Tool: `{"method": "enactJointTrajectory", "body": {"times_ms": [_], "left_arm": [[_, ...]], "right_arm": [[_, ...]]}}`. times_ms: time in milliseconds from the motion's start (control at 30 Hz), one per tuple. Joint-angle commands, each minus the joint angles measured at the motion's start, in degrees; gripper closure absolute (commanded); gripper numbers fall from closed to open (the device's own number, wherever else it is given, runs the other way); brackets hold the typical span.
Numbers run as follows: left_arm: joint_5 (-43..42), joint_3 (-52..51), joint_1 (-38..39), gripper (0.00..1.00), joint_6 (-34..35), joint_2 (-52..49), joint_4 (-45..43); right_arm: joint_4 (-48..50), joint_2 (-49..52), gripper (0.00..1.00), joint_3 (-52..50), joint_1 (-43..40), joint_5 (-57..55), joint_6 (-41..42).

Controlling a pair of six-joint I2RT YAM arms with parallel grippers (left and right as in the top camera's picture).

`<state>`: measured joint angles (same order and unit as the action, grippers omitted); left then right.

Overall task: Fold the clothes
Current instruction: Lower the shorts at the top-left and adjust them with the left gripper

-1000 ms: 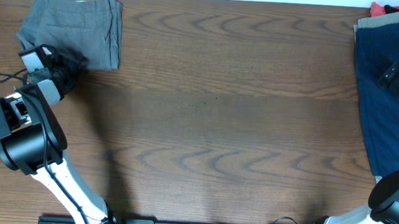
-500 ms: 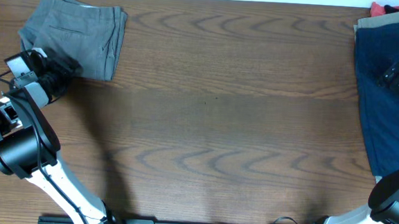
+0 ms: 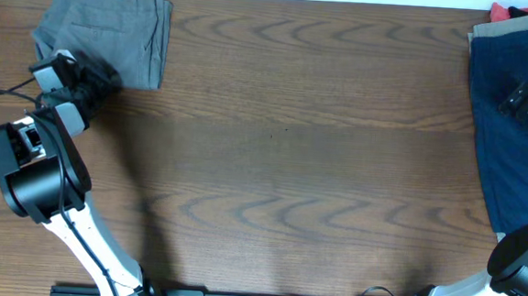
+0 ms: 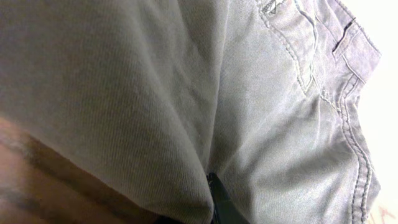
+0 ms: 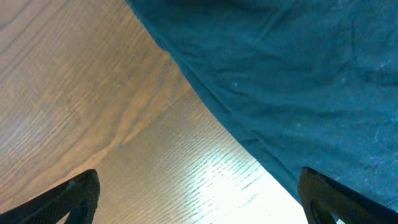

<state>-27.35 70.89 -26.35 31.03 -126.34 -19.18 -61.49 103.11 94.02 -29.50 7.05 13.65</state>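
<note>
We look down on a dark brown, wood-grained table. Near its far left corner lie the grey-olive shorts, folded into a compact block and flat on the wood. Along the right edge the navy blue shorts lie spread lengthwise and run out of view. A tan garment shows as a strip touching their far end, and a red garment peeks out just behind it. A thin black cable crosses the left edge.
</note>
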Motion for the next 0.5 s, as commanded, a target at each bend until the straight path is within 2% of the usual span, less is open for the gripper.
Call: {"method": "enactJointTrajectory", "body": {"times_ms": [0, 467], "left_arm": [[2.5, 1.9, 0.5, 0.93, 0.6, -2.2, 0.6], [4.6, 3.6, 2.5, 0.93, 0.6, -2.8, -1.2]], "right_arm": [[0.0, -0.1, 0.01, 0.3, -0.1, 0.0, 0.7], [0.0, -0.1, 0.01, 0.3, -0.1, 0.0, 0.7]]}}
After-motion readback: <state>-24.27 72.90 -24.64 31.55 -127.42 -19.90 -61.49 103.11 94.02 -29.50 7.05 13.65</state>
